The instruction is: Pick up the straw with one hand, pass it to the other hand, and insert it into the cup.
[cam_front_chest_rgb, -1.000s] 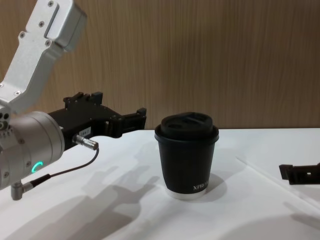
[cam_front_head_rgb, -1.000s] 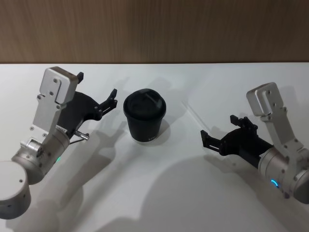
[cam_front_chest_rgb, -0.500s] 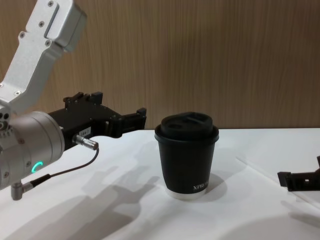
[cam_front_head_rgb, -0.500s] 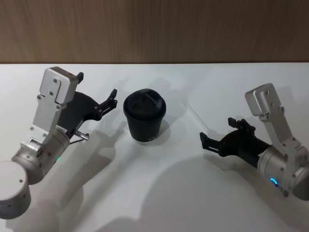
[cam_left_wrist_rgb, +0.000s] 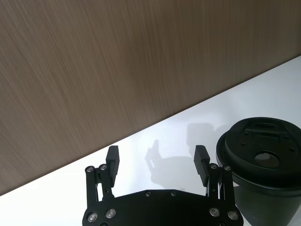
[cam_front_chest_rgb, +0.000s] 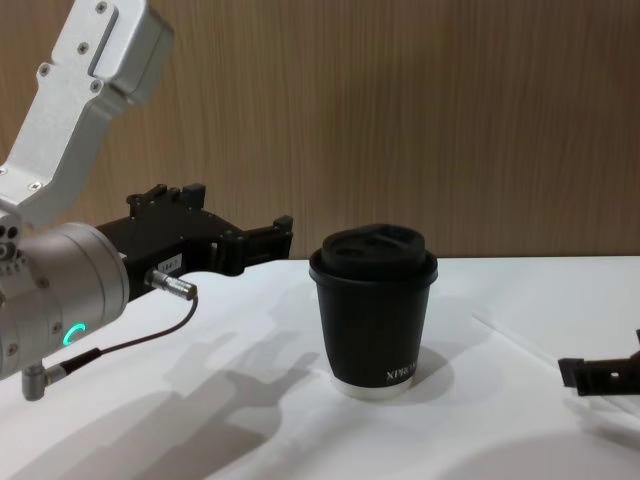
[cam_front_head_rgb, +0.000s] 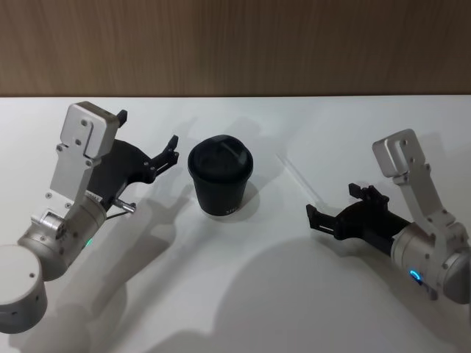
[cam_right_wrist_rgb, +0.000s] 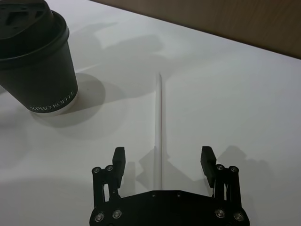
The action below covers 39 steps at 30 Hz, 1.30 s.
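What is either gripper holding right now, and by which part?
Nothing. The left gripper and the right gripper are both open; the straw lies on the table between the right one's fingers, ungripped.

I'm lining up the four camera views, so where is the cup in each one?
Head: cup, centre.
Left wrist: cup beside the left gripper.
Right wrist: cup beyond the right gripper.
Chest: cup, centre.
Shared landmark: wood wall behind.

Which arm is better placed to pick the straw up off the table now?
Right. The right gripper is open and aimed at the straw, which lies on the table in line with the gap between its fingers. The left gripper, also open, is on the other side of the cup.
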Each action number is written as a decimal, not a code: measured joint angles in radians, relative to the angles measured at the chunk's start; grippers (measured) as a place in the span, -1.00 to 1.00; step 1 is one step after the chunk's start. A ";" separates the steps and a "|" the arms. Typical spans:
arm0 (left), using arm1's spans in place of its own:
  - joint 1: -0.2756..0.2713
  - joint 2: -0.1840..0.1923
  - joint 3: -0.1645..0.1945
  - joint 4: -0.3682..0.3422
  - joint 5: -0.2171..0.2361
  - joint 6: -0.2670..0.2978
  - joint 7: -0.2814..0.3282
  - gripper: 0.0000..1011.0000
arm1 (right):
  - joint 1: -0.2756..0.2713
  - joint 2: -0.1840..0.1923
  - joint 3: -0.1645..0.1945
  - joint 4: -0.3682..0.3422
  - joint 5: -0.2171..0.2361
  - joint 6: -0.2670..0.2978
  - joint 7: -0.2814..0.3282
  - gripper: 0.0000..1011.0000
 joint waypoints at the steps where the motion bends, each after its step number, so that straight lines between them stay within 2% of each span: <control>1: 0.000 0.000 0.000 0.000 0.000 0.000 0.000 0.98 | 0.000 -0.001 0.000 0.002 0.000 0.001 0.001 0.98; 19: 0.000 0.000 0.000 0.000 0.000 0.000 0.000 0.98 | 0.012 -0.016 -0.001 0.033 -0.009 0.018 0.018 0.94; 23: 0.000 0.000 0.000 0.000 0.000 0.000 0.000 0.98 | 0.014 -0.019 -0.001 0.037 -0.011 0.023 0.019 0.79; 27: 0.000 0.000 0.000 0.000 0.000 0.000 0.000 0.98 | 0.015 -0.023 0.000 0.039 -0.013 0.025 0.021 0.52; 28: 0.000 0.000 0.000 0.000 0.000 0.000 0.000 0.98 | 0.015 -0.024 0.000 0.041 -0.014 0.026 0.023 0.52; 30: 0.000 0.000 0.000 0.000 0.000 0.000 0.000 0.98 | 0.016 -0.025 0.001 0.042 -0.015 0.027 0.025 0.34; 33: 0.000 0.000 0.000 0.000 0.000 0.000 0.000 0.98 | 0.016 -0.026 0.001 0.043 -0.016 0.028 0.028 0.23; 35: 0.000 0.000 0.000 0.000 0.000 0.000 0.000 0.98 | 0.016 -0.026 0.001 0.044 -0.018 0.029 0.030 0.02; 38: 0.000 0.000 0.000 0.000 0.000 0.000 0.000 0.98 | 0.016 -0.027 0.001 0.046 -0.020 0.030 0.034 -0.14; 39: 0.000 0.000 0.000 0.000 0.000 0.000 0.000 0.98 | 0.017 -0.027 0.001 0.046 -0.021 0.031 0.036 -0.14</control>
